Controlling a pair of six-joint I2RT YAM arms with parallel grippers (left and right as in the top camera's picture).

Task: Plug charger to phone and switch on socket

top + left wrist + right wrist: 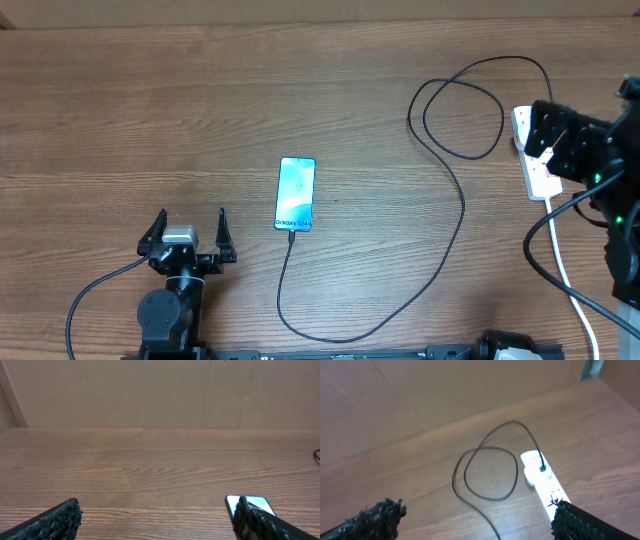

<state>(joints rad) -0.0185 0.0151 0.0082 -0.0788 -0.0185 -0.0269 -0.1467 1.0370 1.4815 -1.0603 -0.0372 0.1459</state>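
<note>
- Now, my left gripper [190,232] is released, jaws wide; slim blue-screened phone [296,194] just right of it, bare wooden table [150,460] ahead.
- Thin black charger cable [463,205] meets the phone's near end; seated, cannot tell.
- My right gripper [475,512], spread, hovers over white oblong power strip [534,478], probably to switch it on.

The table [150,100] is mid-brown wood with fine streaked grain, and the board [150,390] behind it is plain dull tan. The phone [296,193] has a blue-to-teal gradient screen with white lettering and dark edges, the charger [463,205] is black with a white plug, and the socket [540,182] is white with small red marks, its thick lead [565,270] white too. The left gripper [157,502] and right gripper [477,510] are black with knobbly-textured pads, and 2 small green lights [598,180] glow on the black right arm [585,145].
</note>
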